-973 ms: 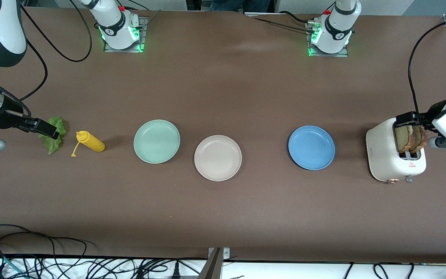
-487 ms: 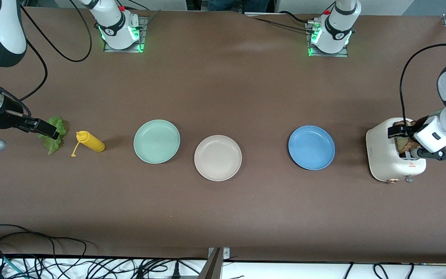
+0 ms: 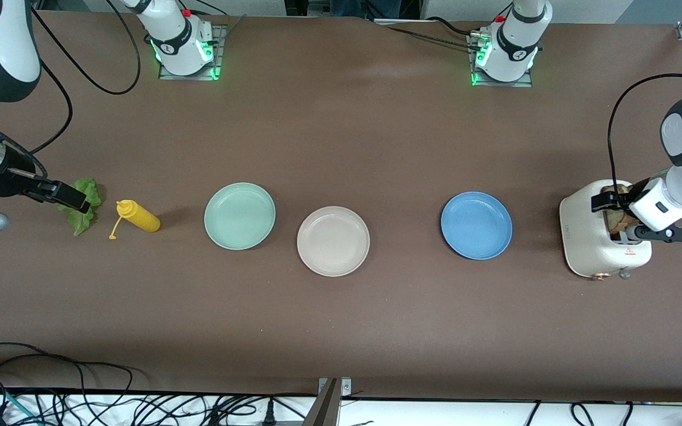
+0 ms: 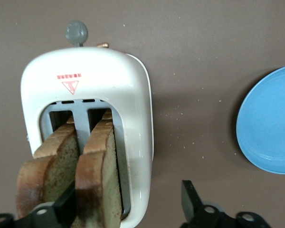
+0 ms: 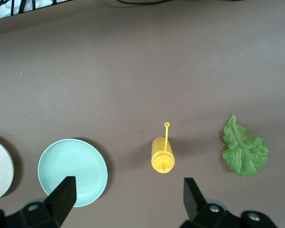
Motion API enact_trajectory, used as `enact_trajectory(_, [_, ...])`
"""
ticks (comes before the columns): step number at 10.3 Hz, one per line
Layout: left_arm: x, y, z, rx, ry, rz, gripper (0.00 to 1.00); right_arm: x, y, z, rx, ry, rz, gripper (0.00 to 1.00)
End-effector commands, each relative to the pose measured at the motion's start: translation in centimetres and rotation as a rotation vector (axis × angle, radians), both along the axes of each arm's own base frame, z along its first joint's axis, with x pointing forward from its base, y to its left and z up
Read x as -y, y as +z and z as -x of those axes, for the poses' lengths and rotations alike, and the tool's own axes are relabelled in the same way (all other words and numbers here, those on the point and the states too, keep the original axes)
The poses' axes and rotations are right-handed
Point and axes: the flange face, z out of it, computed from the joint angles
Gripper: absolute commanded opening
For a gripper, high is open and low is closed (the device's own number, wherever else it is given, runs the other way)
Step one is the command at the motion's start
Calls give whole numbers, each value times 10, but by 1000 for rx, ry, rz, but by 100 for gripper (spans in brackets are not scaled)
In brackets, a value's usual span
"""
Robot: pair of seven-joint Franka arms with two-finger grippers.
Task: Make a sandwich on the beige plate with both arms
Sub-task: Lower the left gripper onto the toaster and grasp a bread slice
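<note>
Now left gripper (image 4: 126, 206) has dropped over the toaster (image 3: 589, 242), jaws apart astride one bread slice (image 4: 102, 180), pull pending; right gripper (image 5: 128, 202) waits parted

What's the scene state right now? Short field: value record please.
left gripper: over the toaster, jaws open astride one of the bread slices, not yet clamped
right gripper: open, over the lettuce leaf, holding nothing
bread: two slices upright in the toaster slots
beige plate: bare, between the mint-green plate and the blue plate
yellow squeeze bottle: lying on its side, between lettuce and mint-green plate
sandwich: not started
</note>
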Motion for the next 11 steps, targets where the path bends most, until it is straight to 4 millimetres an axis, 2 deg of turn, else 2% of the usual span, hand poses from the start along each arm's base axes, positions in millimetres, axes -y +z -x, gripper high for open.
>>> enact_trajectory(1, [-3,4,7,5,-40,-60,84,-1,23,4,42,-41,-1,100])
enact_trajectory(2, [-4,6,7,7,-44,-70,83,-3,25,2,56,-40,-2,100])
enact_trajectory(4, [-10,-7,8,-12,-34,-65,35,-2,21,-1,67,-41,5,100])
enact_trajectory(5, [-11,-9,7,-15,-12,-68,15,-1,18,-2,63,-40,13,100])
enact_trajectory(6, [-10,-10,7,-13,1,-69,0,-1,17,-2,60,-38,14,100])
enact_trajectory(9, [-10,0,6,-5,-5,-78,0,-1,23,2,54,-34,10,100])
enact_trajectory(11, [-11,27,3,-32,-9,-97,0,-2,21,3,43,-32,8,100])
